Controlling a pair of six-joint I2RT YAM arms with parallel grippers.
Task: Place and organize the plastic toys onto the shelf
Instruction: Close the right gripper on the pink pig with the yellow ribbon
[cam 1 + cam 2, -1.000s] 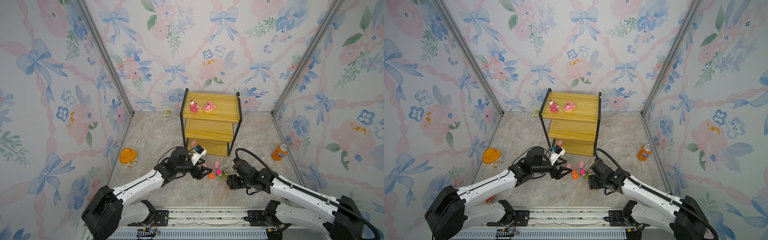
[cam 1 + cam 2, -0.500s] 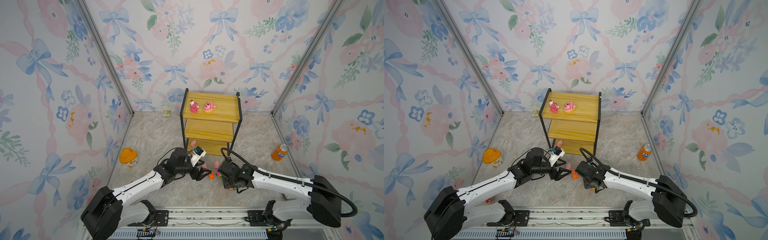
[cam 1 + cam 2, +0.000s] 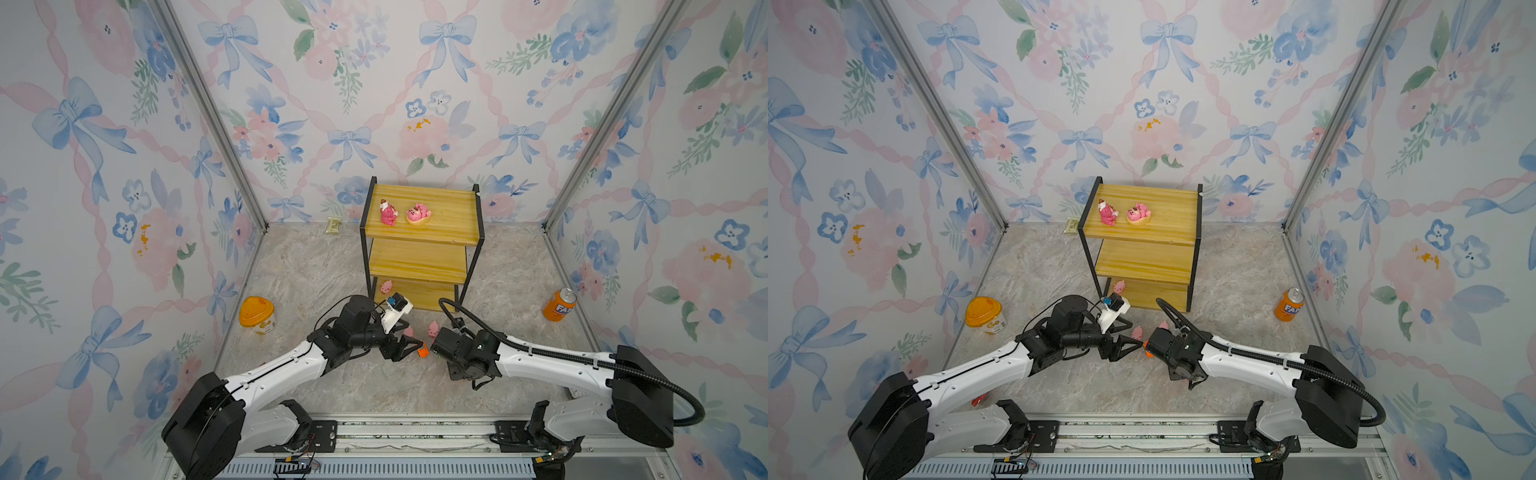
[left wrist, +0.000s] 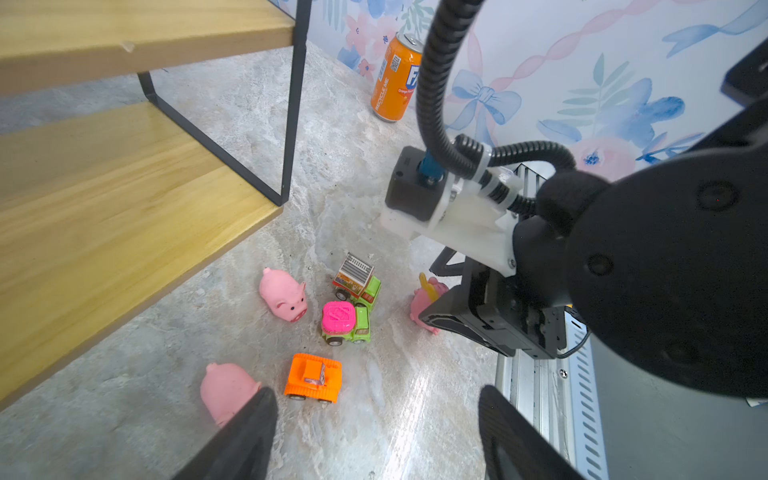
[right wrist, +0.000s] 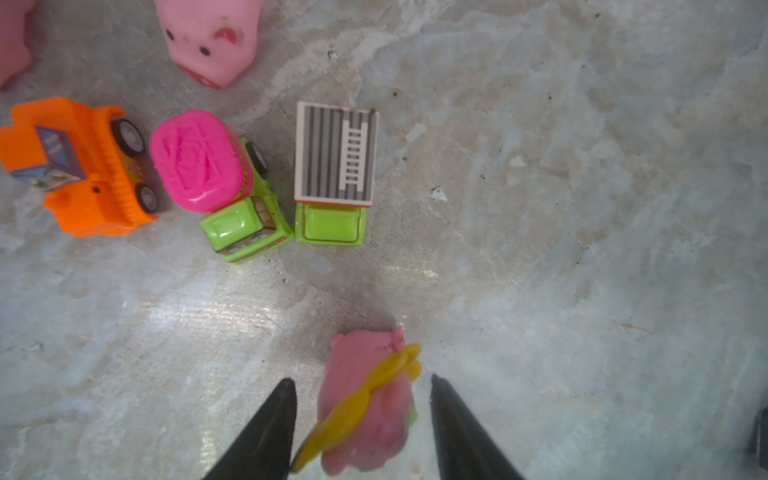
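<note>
The shelf (image 3: pixel 451 218) carries two dark pink bears (image 3: pixel 387 212) on its top board and a pig (image 3: pixel 386 286) on the bottom one. On the floor in front lie an orange car (image 4: pixel 313 378), a pink-green car (image 4: pixel 345 322), a grey-green truck (image 4: pixel 357 280) and two pale pigs (image 4: pixel 284 295). My right gripper (image 5: pixel 361 378) is low over the floor, its jaws on either side of a pink bear with a yellow strip (image 5: pixel 365 399), a small gap showing on each side. My left gripper (image 4: pixel 376 415) is open and empty, just short of the orange car.
An orange soda can (image 3: pixel 560 305) stands by the right wall and an orange-lidded tub (image 3: pixel 257 314) by the left wall. A small packet (image 3: pixel 333 225) lies at the back wall. The metal rail (image 3: pixel 415 432) runs along the front edge.
My right gripper has swung left to the toys and narrowed its jaws around the pink bear with the yellow strip. The left arm has stayed put.
</note>
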